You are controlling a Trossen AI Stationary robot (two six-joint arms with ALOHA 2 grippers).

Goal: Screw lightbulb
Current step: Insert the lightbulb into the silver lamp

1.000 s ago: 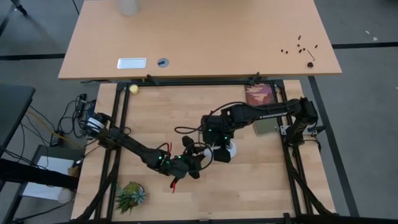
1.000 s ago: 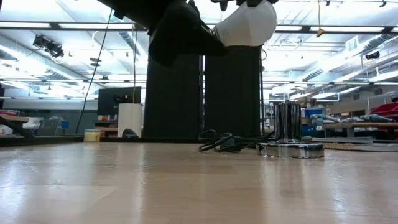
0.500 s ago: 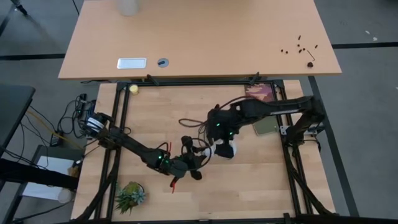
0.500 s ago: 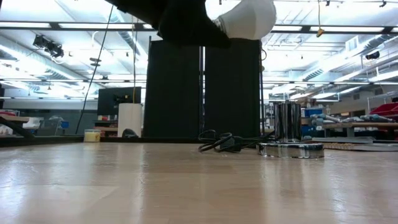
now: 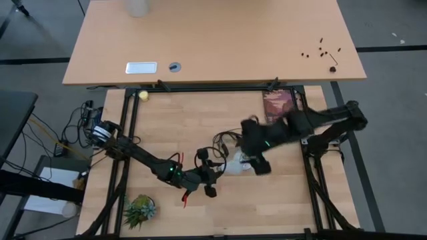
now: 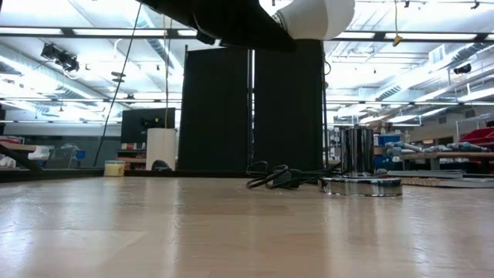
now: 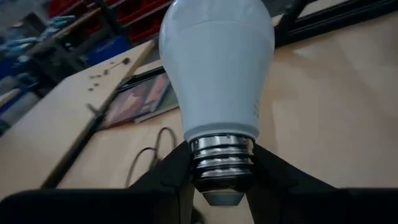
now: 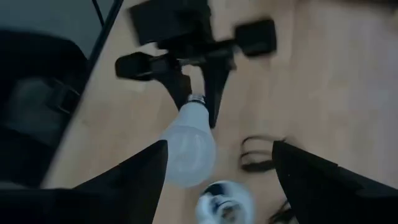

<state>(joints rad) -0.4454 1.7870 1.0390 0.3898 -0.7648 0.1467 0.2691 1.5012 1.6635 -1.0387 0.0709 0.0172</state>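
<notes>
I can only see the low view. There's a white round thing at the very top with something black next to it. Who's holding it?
Observer: The left hand holds that white rounded lightbulb. Its dark fingers pinch the silvery screw base.
Operator: What's the other hand doing?
Observer: The right hand is open, with its fingers spread wide and touching nothing.
Operator: Is the bulb going into the shiny thing?
Observer: Not yet. In the right wrist view the round silvery socket sits by the bulb's round end, and the screw base points away from it.
</notes>
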